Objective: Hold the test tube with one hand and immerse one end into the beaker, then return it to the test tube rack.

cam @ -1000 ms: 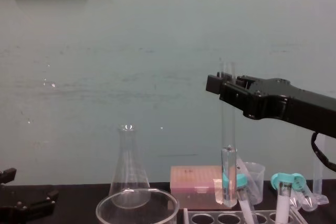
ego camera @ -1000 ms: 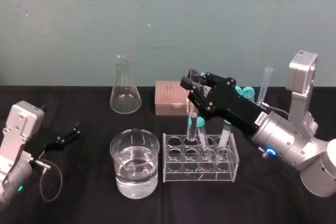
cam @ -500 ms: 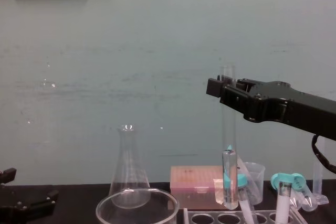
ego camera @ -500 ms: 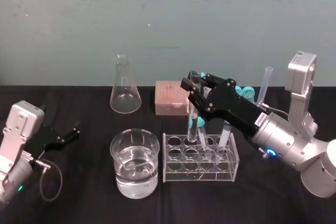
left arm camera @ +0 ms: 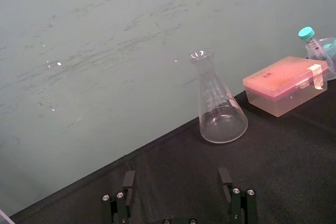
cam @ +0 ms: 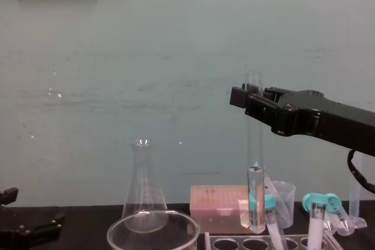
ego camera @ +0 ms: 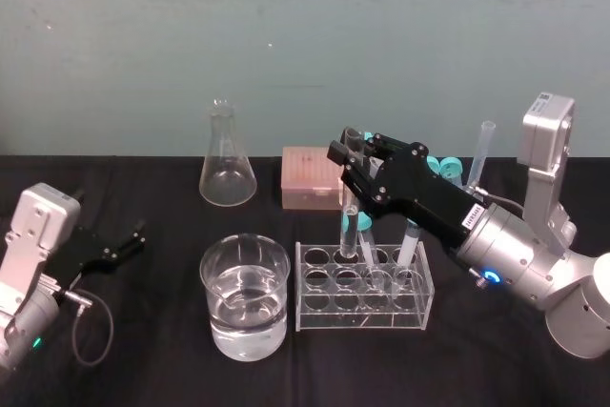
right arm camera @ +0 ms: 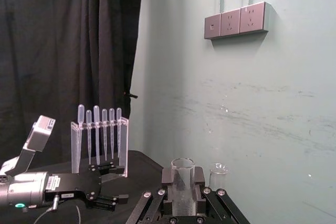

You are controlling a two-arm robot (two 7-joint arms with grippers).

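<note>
Our long black right gripper point(cam: 249, 95) is clenched round the top of the long slim clear glass test tube point(cam: 255, 162), held upright over the pale translucent test tube rack point(ego camera: 307, 319) — whether its round bottom has entered a hole, we cannot tell. The wide clear glass beaker point(ego camera: 217, 316) stands left of the rack; the small black left gripper point(ego camera: 116, 247) rests farther left, fingers apart.

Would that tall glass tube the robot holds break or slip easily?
The test tube looks thin, clear glass, so probably fragile and slick. Held near its top by the right gripper, it may swing. Round-bottomed, it would likely roll if laid down.
</note>
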